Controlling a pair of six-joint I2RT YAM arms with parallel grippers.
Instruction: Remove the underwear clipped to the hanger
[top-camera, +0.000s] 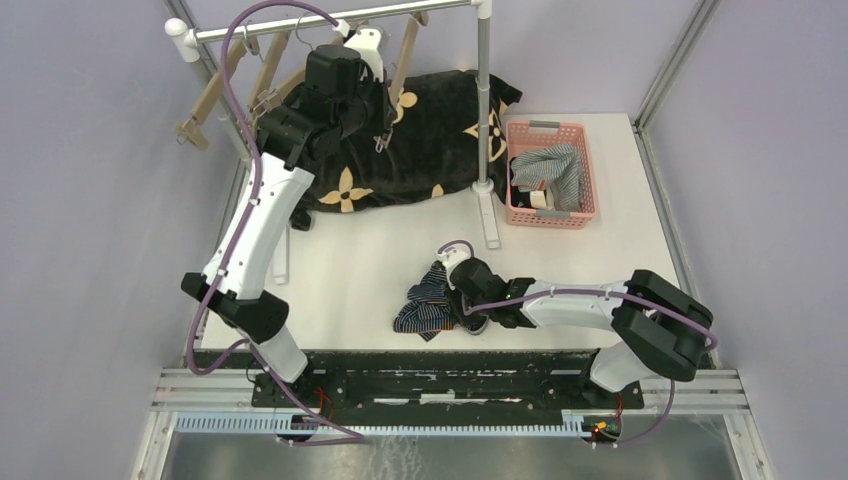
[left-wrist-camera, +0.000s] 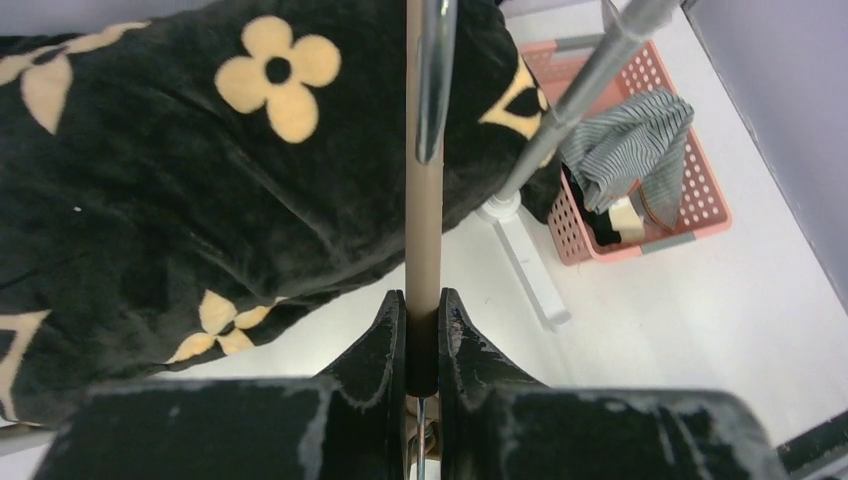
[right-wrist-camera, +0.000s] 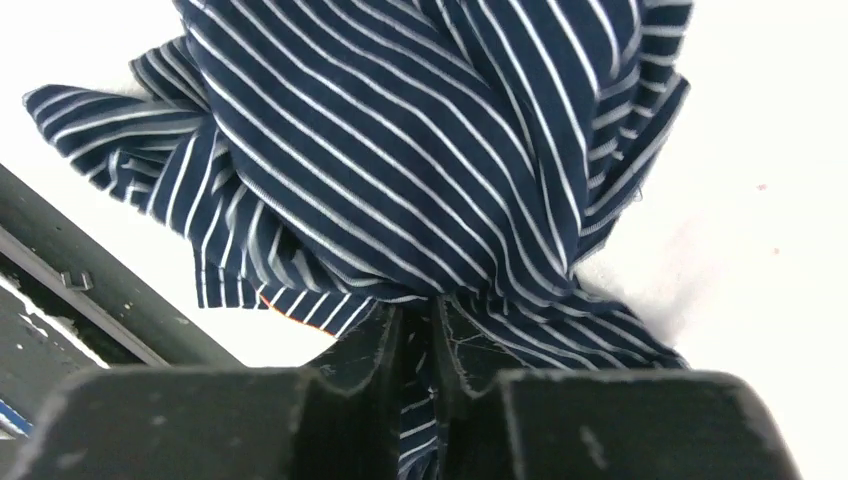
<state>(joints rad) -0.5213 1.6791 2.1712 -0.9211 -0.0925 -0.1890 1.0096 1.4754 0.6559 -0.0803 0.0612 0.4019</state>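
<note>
Two robot arms are at work here. The left gripper (left-wrist-camera: 422, 300) is up at the shiny metal rail (top-camera: 300, 25). Its two fingers are pressed tight on the tan wooden bar of one hanger (left-wrist-camera: 423, 220). I count at least three wooden hangers on that rail.

Under the rail lies one big black cloth with tan flowers (top-camera: 430, 130). It is bunched up on the white surface (top-camera: 360, 260).

The right gripper (right-wrist-camera: 418, 310) is low down, near the front edge of the surface. Its fingers are pinched on one navy brief with thin light stripes (right-wrist-camera: 400, 150). This brief lies crumpled on the surface, well away from the hangers.

There is one pink plastic basket (top-camera: 592, 180) at the far right, just beside the foot of the rack. One grey-white striped brief (top-camera: 555, 165) lies in it. Something black (left-wrist-camera: 600, 225) shows below that brief in the basket, but I cannot tell what it is.
</note>
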